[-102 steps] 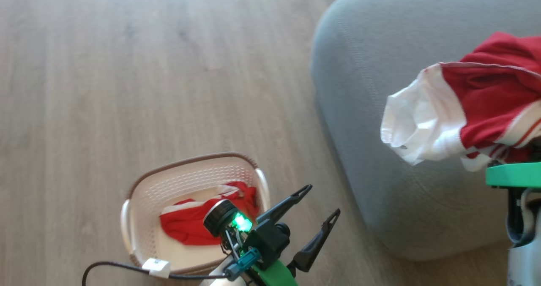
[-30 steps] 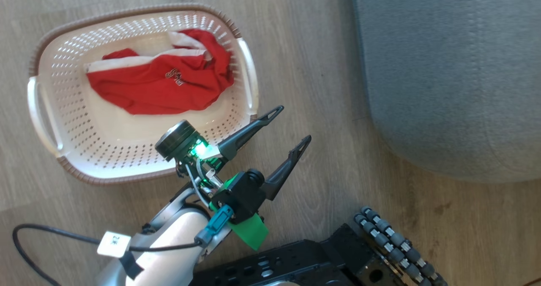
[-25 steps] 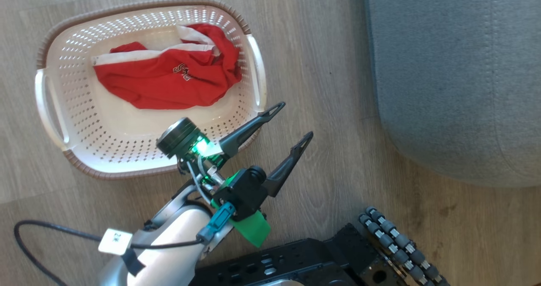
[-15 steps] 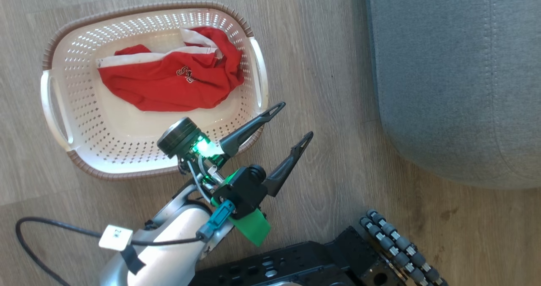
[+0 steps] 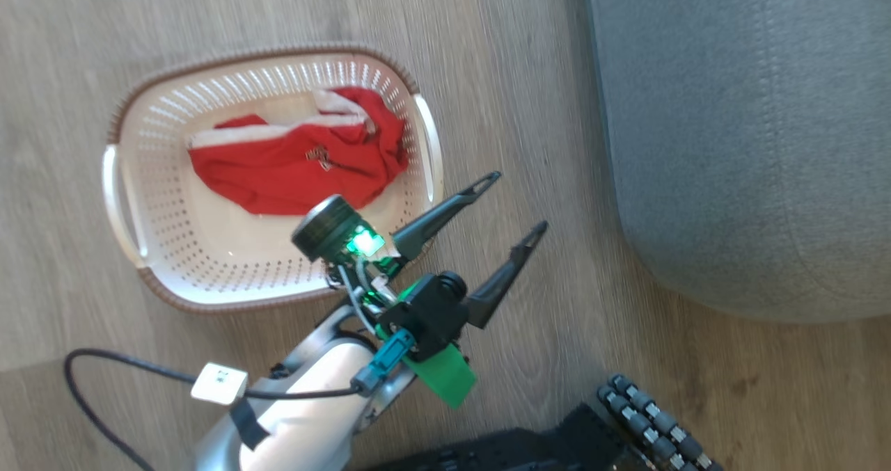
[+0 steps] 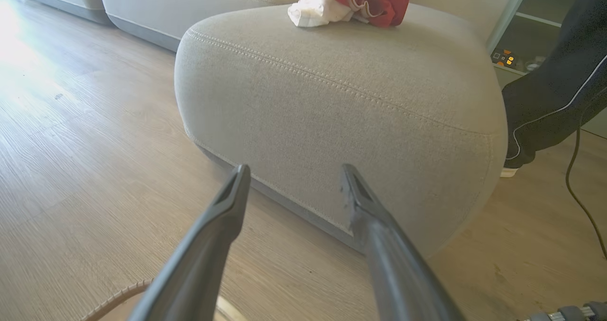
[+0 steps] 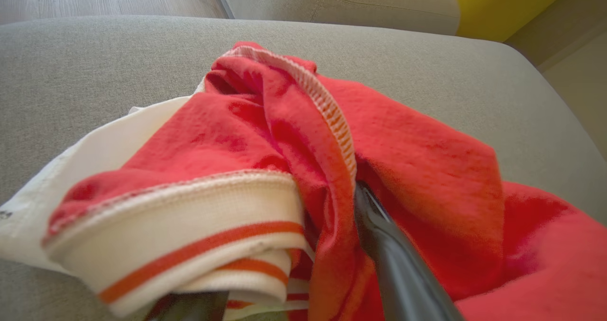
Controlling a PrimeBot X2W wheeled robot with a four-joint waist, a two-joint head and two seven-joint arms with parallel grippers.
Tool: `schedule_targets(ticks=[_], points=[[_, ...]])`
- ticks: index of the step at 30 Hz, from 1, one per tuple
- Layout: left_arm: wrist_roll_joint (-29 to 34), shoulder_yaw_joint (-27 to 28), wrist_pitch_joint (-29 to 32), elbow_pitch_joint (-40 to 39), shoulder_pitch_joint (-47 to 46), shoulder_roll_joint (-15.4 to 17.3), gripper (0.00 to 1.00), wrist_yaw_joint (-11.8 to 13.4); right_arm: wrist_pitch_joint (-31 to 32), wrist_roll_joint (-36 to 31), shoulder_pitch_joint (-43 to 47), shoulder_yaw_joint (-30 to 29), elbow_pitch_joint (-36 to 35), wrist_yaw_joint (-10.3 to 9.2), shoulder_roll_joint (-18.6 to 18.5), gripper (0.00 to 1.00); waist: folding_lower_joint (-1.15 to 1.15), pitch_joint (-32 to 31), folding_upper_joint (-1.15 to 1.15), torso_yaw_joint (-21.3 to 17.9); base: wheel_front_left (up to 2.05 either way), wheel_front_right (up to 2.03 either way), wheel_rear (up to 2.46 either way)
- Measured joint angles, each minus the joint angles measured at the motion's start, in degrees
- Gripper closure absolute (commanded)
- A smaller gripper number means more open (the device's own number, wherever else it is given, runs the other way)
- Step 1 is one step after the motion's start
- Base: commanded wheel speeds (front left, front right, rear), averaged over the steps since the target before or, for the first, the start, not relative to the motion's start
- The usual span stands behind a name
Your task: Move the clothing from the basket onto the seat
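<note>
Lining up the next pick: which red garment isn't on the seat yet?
The garment with the small logo, lying in the basket near the left hand. The other garment, with white striped trim, lies on the seat.

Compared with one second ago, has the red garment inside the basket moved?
No. The red garment lies in the same corner of the basket, folds unchanged; only the view shifted.

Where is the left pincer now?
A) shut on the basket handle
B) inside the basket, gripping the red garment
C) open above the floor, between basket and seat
C: the left pincer is open over the wooden floor, with the basket on one side and the seat on the other, holding nothing.
</note>
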Motion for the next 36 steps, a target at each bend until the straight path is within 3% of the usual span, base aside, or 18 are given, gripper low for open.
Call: schedule_targets(ticks=[9,22,30,36], points=[[-0.8,-0.48,0.0,1.33,1.48,-2.86,0.0,-0.45,6.41,1.69,0.6,7.53,0.47,0.0,-0.01,0.0,0.0,-8.21,0.0,1.46,0.0,0.0,0.0],[-2.27,-0.56,0.0,3.1,7.55,-5.6,0.0,0.05,0.94,9.53,2.88,20.59,-0.25,0.0,-0.14,0.0,-0.01,-22.57,0.0,4.3,0.0,0.0,0.0],[-2.5,3.25,0.0,3.03,8.62,-5.86,0.0,1.31,-3.57,17.33,7.93,31.93,-7.11,0.0,0.35,0.0,-0.01,-28.28,0.01,6.26,0.0,0.0,0.0],[-3.16,8.21,0.0,2.97,11.04,-6.04,0.0,3.14,-6.17,30.94,15.43,39.66,-20.36,0.0,0.23,0.0,-0.01,-31.41,0.0,8.51,0.0,0.0,0.0]])
